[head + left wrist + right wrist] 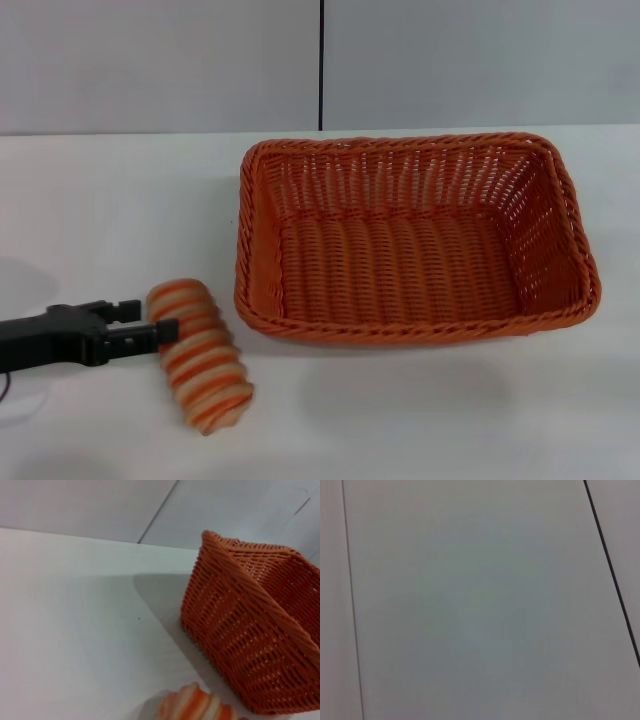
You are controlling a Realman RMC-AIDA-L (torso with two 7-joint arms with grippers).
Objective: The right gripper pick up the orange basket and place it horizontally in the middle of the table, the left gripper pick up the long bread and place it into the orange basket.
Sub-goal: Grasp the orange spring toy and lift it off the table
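The orange basket (415, 240) stands lengthwise across the middle of the white table (450, 420), open side up and with nothing in it. In the left wrist view one corner of the orange basket (250, 630) shows close by. The long bread (200, 355), striped orange and cream, lies on the table just in front of the basket's left corner; only its end (195, 707) shows in the left wrist view. My left gripper (152, 317) reaches in from the left at the bread's far end, open, one fingertip overlapping the bread. The right gripper is out of view.
A grey panelled wall (320, 60) with a dark vertical seam runs behind the table. The right wrist view shows only a grey panelled surface (470, 600). Bare tabletop lies left of the basket and along the front edge.
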